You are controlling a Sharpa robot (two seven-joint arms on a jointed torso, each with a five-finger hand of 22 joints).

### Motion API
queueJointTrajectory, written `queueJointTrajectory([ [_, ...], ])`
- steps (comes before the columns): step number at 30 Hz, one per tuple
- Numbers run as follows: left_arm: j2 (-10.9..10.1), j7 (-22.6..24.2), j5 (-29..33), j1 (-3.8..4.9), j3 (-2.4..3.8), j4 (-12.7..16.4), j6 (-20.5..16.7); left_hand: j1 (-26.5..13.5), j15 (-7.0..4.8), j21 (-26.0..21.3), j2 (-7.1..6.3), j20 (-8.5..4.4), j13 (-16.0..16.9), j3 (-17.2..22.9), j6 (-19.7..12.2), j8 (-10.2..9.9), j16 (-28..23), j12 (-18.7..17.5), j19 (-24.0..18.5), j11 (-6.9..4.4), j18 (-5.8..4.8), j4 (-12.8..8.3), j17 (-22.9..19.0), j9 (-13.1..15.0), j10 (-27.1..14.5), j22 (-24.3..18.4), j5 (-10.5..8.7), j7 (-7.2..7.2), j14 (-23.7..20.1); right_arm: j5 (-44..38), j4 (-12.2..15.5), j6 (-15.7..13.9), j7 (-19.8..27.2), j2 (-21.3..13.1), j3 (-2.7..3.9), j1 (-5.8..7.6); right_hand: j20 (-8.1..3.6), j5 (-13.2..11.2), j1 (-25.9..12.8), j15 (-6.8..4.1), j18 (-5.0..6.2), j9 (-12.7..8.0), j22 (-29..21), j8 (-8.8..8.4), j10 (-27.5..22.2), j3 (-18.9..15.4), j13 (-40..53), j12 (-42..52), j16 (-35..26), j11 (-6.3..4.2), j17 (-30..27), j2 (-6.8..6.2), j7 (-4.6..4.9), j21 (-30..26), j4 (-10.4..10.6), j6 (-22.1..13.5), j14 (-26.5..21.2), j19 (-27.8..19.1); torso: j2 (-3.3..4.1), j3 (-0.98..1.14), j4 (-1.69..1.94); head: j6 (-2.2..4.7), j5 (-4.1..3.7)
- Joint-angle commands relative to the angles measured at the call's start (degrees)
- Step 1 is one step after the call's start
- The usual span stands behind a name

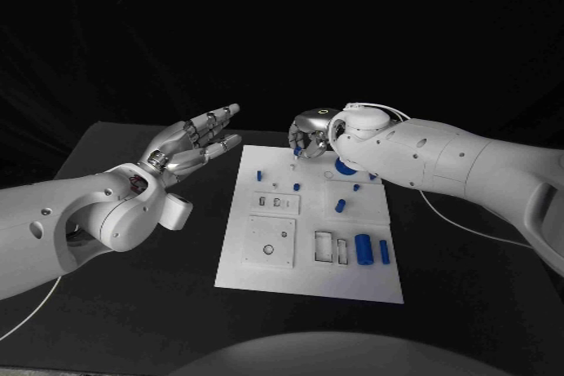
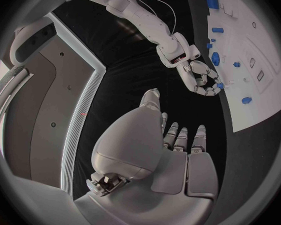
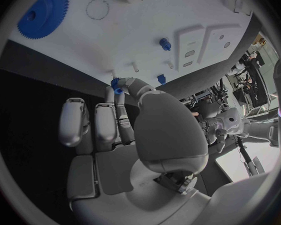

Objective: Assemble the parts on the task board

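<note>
Left hand point(image 1: 194, 141), fingers spread and holding nothing, waits beside the task board point(image 1: 308, 270) at 9 o'clock. Right hand point(image 1: 314, 131) pinches a small blue part point(image 3: 117, 85) at the board's 12 o'clock edge, presumably for insertion.

So the worktop point(image 1: 141, 311) is plain matte black, and the white task board point(image 1: 353, 282) lies flat on it around the middle, long side running away from the robot. A thin white cable point(image 1: 470, 225) trails over the dark surface just right of the board.
</note>
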Motion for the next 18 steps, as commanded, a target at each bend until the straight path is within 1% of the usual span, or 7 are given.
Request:
queueJointTrajectory([
  [1,0.1,0.9,-0.4,0.14,0.04,0.0,-0.3,-0.4,0.45,0.4,-0.04,0.53,0.0,-0.3,-2.9,-0.8,-0.2,0.2,0.0,0.59,0.50,0.0,-0.1,-0.3,0.0,-0.7,-0.14,-1.44,-0.1,-0.3,-0.3,0.7,0.1,0.3,0.01,-0.12,0.03,-0.3,-0.6,-0.04,0.23,-0.1,1.0,-0.40,0.0,0.4,-0.1,-0.3,-0.3,0.08,-0.2,0.16,0.33,-0.3,0.0,-0.2,-0.6,-0.4,-0.01,-0.02,-0.01,0.01,0.08],
  [4,0.1,0.8,-0.4,0.15,0.03,-0.1,-0.2,-0.4,0.45,0.3,-0.02,0.53,0.0,-0.3,-3.0,-0.9,-0.2,0.1,0.0,0.58,0.49,0.0,-0.1,-0.3,0.0,-0.7,-0.08,-1.37,-0.1,-1.0,-0.5,0.5,0.0,0.4,0.01,-0.18,0.07,-0.4,-0.6,0.01,0.31,-0.2,0.8,-0.55,-0.2,0.5,-0.1,-0.5,-0.5,0.10,-0.6,0.15,0.32,-0.6,0.0,-0.1,-0.9,-0.8,-0.04,-0.09,0.00,-0.10,-0.06],
  [7,0.1,0.5,-0.4,0.15,0.02,-0.2,-0.1,-0.3,0.16,0.3,0.10,0.51,0.0,-0.4,-1.9,-0.7,-0.2,0.0,-0.1,-0.03,0.48,0.0,-0.1,-0.1,-0.1,-0.7,0.02,0.32,-0.1,-1.7,-0.5,0.5,-0.3,0.3,0.01,-0.20,0.09,-0.5,-0.6,0.04,0.36,-0.2,0.7,-0.65,-0.3,0.6,-0.1,-0.6,-0.6,0.11,-0.8,0.12,0.30,-0.8,0.0,-0.1,-1.0,-1.0,-0.05,-0.12,0.07,-0.13,-0.20],
  [9,0.1,0.4,-0.4,0.15,0.01,-0.2,-0.1,-0.2,-0.01,0.3,0.15,0.50,0.0,-0.4,-1.2,-0.6,-0.2,0.0,-0.1,-0.52,0.49,-0.1,-0.1,-0.1,-0.1,-0.7,0.07,1.27,-0.1,-2.1,-0.6,0.8,-0.5,0.3,0.01,-0.21,0.12,-0.5,-0.7,0.06,0.39,-0.3,0.6,-0.75,-0.4,0.6,-0.2,-0.8,-0.7,0.11,-1.1,0.10,0.27,-0.9,0.0,-0.1,-1.2,-1.2,-0.06,-0.08,0.06,-0.20,-0.15],
  [13,0.0,0.3,-0.4,0.15,0.01,0.0,-0.1,-0.1,-0.19,0.3,0.18,0.50,0.0,-0.4,-0.3,-0.5,-0.2,0.0,-0.1,-0.97,0.50,-0.1,-0.1,0.0,-0.1,-0.7,0.15,2.34,-0.1,-3.1,-1.1,1.2,-0.6,0.5,0.00,-0.35,0.19,-0.6,-0.7,0.13,0.54,-0.5,0.2,-1.11,-0.8,0.7,-0.3,-1.2,-1.2,0.10,-2.0,0.01,0.17,-1.5,0.0,-0.1,-1.9,-1.8,-0.08,-0.06,0.01,-0.37,-0.01],
  [18,-0.2,0.2,-0.4,0.15,0.01,0.1,0.0,0.0,-0.26,0.4,0.21,0.53,0.0,-0.4,0.3,-0.4,-0.2,0.1,-0.1,-1.16,0.50,-0.1,-0.1,0.1,-0.1,-0.7,0.25,3.00,-0.1,-3.7,-1.6,1.5,-0.8,0.7,0.00,-0.75,0.21,-0.6,-0.8,0.14,0.59,-0.7,0.0,-1.31,-1.1,0.8,-0.3,-1.5,-1.3,0.09,-2.3,0.02,0.17,-1.7,0.0,0.0,-2.1,-2.1,-0.13,-0.03,-0.04,-0.51,0.20],
])
